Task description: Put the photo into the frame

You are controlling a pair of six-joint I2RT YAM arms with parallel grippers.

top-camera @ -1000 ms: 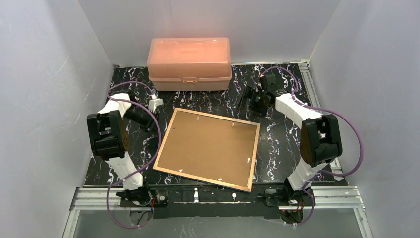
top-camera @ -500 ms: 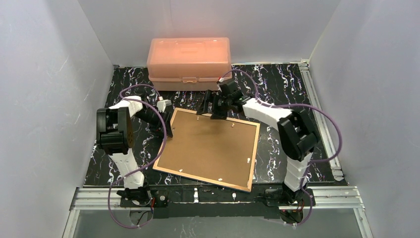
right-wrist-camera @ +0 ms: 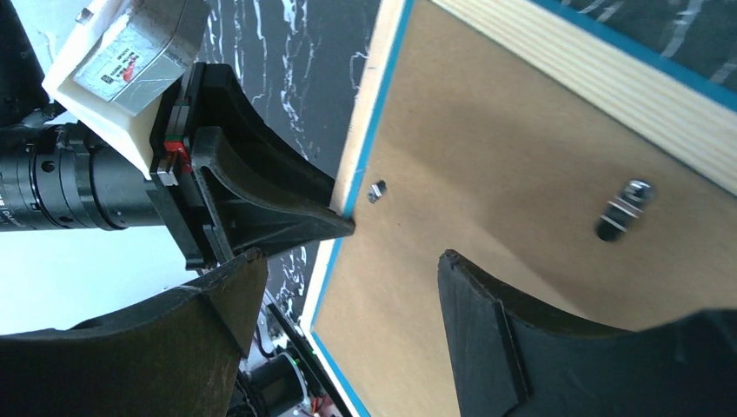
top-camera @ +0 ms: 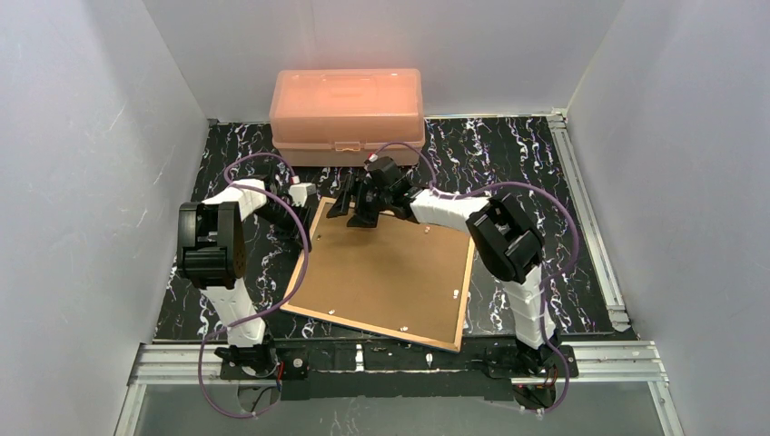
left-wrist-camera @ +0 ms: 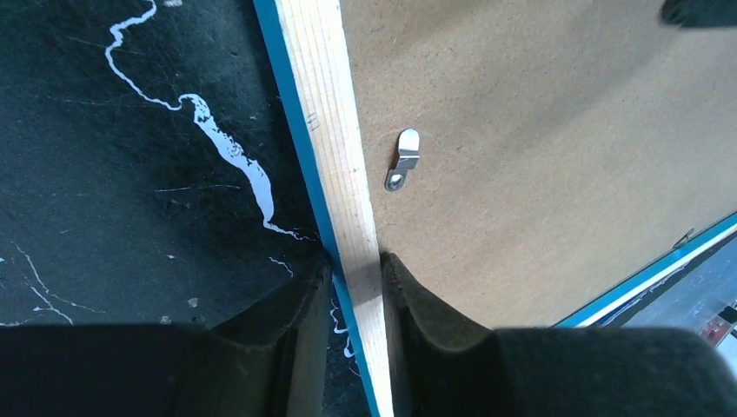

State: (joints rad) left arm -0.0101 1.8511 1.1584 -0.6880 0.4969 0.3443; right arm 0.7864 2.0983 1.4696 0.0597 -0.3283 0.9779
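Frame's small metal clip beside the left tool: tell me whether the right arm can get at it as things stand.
Probably yes. The right tool hangs open over the frame's back, the clip bare just ahead of it. The left tool pinches the frame's edge nearby without covering the clip.

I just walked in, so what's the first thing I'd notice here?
The big frame lying back-up in the middle of the black table, brown board showing. The left gripper pinches its wooden left edge while the right gripper hangs open over the far edge. A pink box sits behind.
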